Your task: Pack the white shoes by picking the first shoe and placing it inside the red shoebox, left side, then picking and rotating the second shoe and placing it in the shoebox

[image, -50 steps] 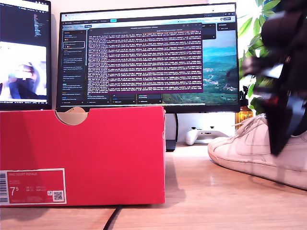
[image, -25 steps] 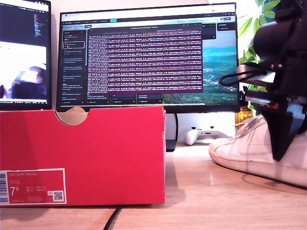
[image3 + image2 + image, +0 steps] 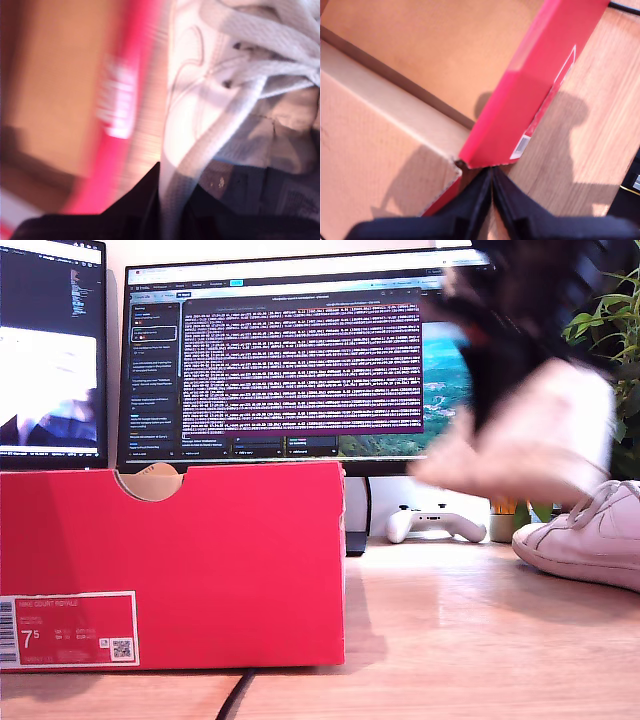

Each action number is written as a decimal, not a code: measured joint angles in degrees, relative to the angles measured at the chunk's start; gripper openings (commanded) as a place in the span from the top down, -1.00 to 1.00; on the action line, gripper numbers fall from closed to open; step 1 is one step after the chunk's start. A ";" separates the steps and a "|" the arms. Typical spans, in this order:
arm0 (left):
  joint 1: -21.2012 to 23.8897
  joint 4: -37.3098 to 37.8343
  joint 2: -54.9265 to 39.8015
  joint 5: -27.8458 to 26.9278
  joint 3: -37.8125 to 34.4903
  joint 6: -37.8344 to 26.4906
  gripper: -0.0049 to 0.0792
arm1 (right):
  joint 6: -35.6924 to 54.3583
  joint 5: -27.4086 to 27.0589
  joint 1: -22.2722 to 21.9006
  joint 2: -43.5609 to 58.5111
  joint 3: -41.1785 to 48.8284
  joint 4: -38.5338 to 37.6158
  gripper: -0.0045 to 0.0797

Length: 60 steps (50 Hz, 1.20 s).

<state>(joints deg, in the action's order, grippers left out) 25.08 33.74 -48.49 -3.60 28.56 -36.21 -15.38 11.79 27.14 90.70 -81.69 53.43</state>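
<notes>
Leather like this flexes, so you should treat the first shoe (image 3: 530,435) as light and soft in the upper but stiff along its rubber sole; it hangs blurred in mid-air at the exterior view's upper right, well above the tabletop (image 3: 440,630) and to the right of the red shoebox (image 3: 200,560). In the second wrist view its tongue, laces (image 3: 235,95) and side swoosh fill the frame right at the second pincer (image 3: 175,220), which appears to be clamped on the shoe around the tongue and collar, though the fingertips themselves are hidden by dark housing and lace. That hold probably lets the toe sag and swing, so you would do well to expect some pendulum as it travels. The second shoe (image 3: 585,540) rests on the tabletop at the exterior view's right edge, toe pointing towards the box; its padded collar or the laced throat looks like the best place to take it, since the smooth sides could slip. The first pincer (image 3: 492,187) has its dark fingers pressed together with nothing between them, hovering just beside a corner of the box, over its open cardboard interior. Behind everything stand a monitor (image 3: 310,360) and a white game controller (image 3: 430,522).
</notes>
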 measured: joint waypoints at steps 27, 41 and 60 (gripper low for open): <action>0.00 -0.17 0.00 -0.02 0.00 -0.02 0.93 | -25.09 2.62 14.29 0.00 -1.14 -23.45 0.92; 0.00 -1.27 0.00 0.00 0.00 -0.02 0.93 | -32.61 1.27 18.01 1.90 -1.40 -29.97 0.92; 0.00 -1.29 0.00 0.55 0.00 -0.02 0.93 | -35.23 -2.12 22.16 10.62 -1.42 -34.29 0.92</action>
<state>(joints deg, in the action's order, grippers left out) 25.08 32.45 -48.49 -3.05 28.56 -36.23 -50.61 9.67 49.30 101.32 -83.11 19.14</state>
